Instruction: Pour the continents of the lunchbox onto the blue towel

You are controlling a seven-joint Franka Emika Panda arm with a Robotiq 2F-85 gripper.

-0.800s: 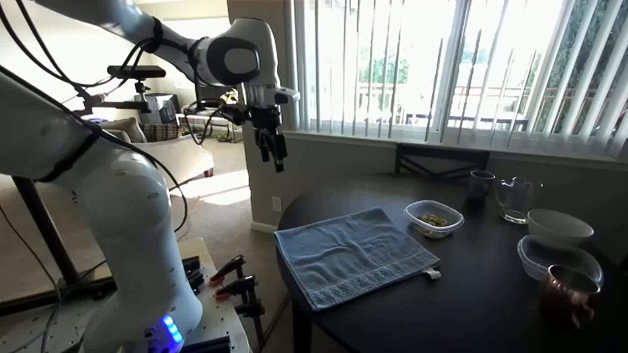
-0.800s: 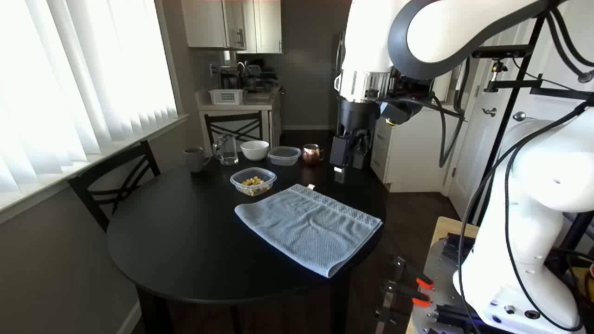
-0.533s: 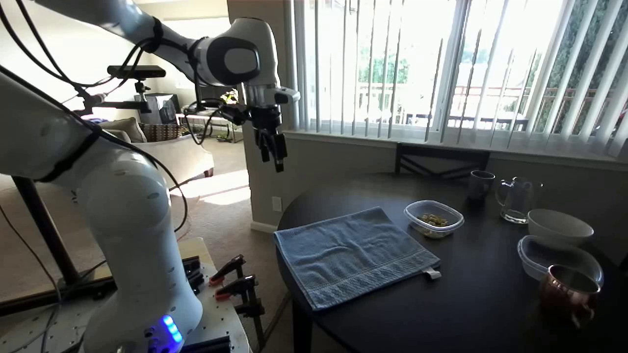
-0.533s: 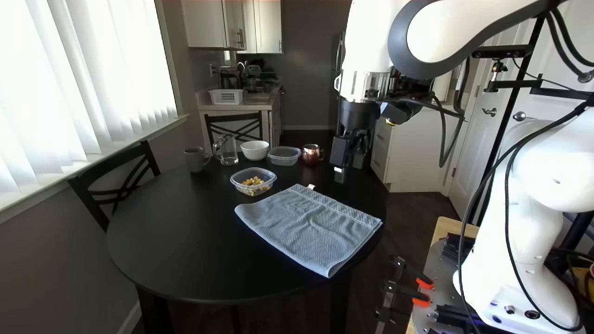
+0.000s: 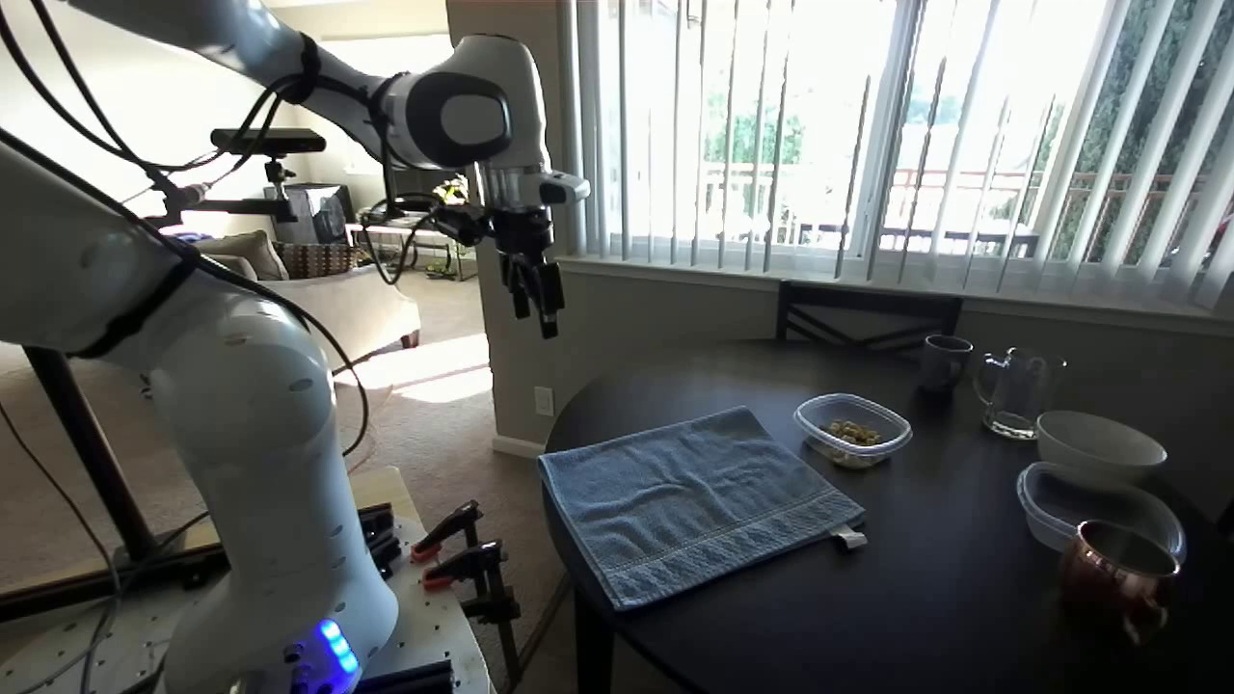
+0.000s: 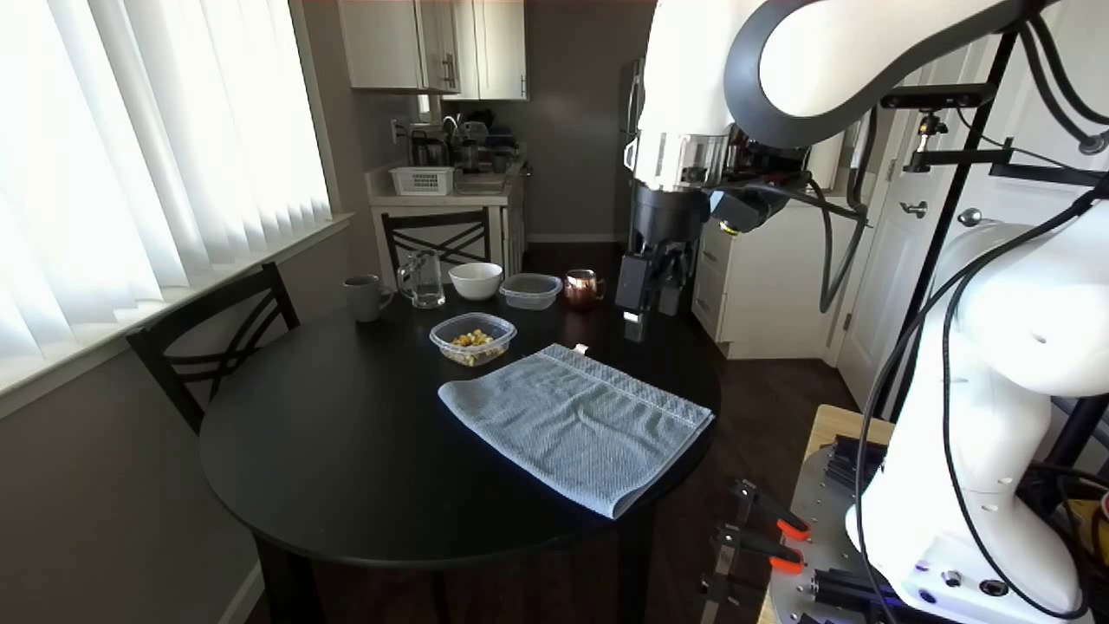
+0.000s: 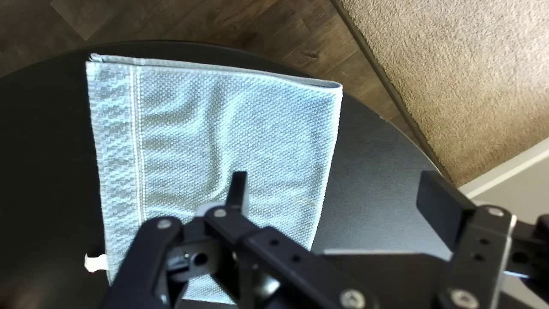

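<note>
Clear plastic lunchbox (image 5: pixel 853 409) stands upright on the round black bench (image 6: pixel 346 451), visible in both exterior views. Inside it: loose yellow and pale pieces (image 6: pixel 473 340), too small to identify. Blue towel (image 5: pixel 699 506) lies folded just beside the lunchbox, a thin dark strip of bench between them; white tag (image 7: pixel 96 262) sticks out from the towel's edge. Claw (image 7: pixel 336 195) hangs well apart from the lunchbox and higher than it. State: released, its two fingers (image 7: pixel 444 210) spread wide in the wrist view. On the lunchbox's side away from the towel, items stand in an arc, in order: grey mug (image 6: pixel 360 302), glass mug with handle (image 6: pixel 427 286), white bowl (image 6: pixel 476 284), second clear plastic container (image 6: pixel 530 301), copper mug (image 6: pixel 580 290). Cannot tell whether bowl and second container touch. Farther from the lunchbox, beyond the towel: base of the white Panda arm (image 5: pixel 280 520). Dark chair (image 5: pixel 872 299) with crossed slats sits behind the lunchbox in an exterior view, before the vertical blinds (image 5: pixel 752 145).
</note>
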